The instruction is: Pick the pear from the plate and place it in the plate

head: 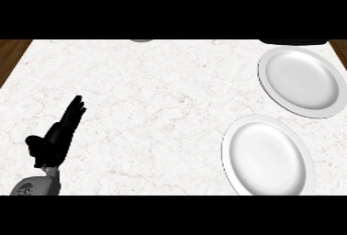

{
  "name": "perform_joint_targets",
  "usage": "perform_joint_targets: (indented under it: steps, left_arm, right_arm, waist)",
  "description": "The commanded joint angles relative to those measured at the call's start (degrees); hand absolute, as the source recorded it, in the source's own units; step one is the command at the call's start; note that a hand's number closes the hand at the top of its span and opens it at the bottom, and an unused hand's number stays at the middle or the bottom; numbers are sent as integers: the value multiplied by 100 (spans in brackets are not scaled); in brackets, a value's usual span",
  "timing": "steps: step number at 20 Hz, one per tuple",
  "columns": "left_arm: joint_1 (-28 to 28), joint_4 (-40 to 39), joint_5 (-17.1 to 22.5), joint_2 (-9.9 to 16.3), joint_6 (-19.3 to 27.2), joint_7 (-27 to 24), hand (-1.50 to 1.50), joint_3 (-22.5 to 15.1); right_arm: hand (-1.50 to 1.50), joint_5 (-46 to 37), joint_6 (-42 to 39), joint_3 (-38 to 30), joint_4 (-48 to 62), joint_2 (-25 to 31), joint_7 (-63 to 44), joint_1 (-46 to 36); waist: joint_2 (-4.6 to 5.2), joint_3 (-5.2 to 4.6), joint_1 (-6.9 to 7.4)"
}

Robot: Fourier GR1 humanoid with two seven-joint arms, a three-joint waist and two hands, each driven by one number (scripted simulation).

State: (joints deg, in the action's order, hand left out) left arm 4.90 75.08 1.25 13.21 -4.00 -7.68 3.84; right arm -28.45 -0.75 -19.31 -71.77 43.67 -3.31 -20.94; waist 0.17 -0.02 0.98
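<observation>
I see my left hand [58, 133] resting near the counter's [149, 101] left edge, fingers straight and released, holding nothing. Two white plates sit along the right edge: near plate [267, 158], far plate [301, 82]. I cannot find the pear.

Bright, even light falls on the pale marble counter [149, 105], with no harsh glare anywhere on it. Both white plates, the far one [301, 82] and the near one [267, 158], carry a soft grey shading inside the rim and a thin dark shadow along the lower left edge. The black left hand [58, 135] shows as a flat dark shape with almost no detail.
</observation>
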Motion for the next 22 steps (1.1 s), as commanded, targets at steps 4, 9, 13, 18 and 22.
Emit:
perform_joint_targets:
  steps: [4,9,13,18,22]
  left_arm:
    - [90,72,-13,-26,30,188,0,71]
    - [-59,-289,15,35,-203,-419,0,198]
    - [73,126,-65,-131,-48,101,0,-33]
    - [177,-182,-102,-132,-58,-84,0,61]
    - [45,386,-161,-108,-5,328,0,-34]
  right_arm:
    - [150,-484,389,499,1888,-393,443,-1501]
    - [150,-847,847,702,2625,-915,232,-2134]
    - [150,-538,1633,143,3355,-1358,23,-2526]
    - [-150,-672,1932,38,4594,-1305,159,-3058]
    - [-150,-340,2074,-324,5030,-1279,541,-3188]
  waist:
    - [22,6,55]
    - [13,2,10]
    - [55,11,121]
    - [60,8,87]
    - [51,14,110]
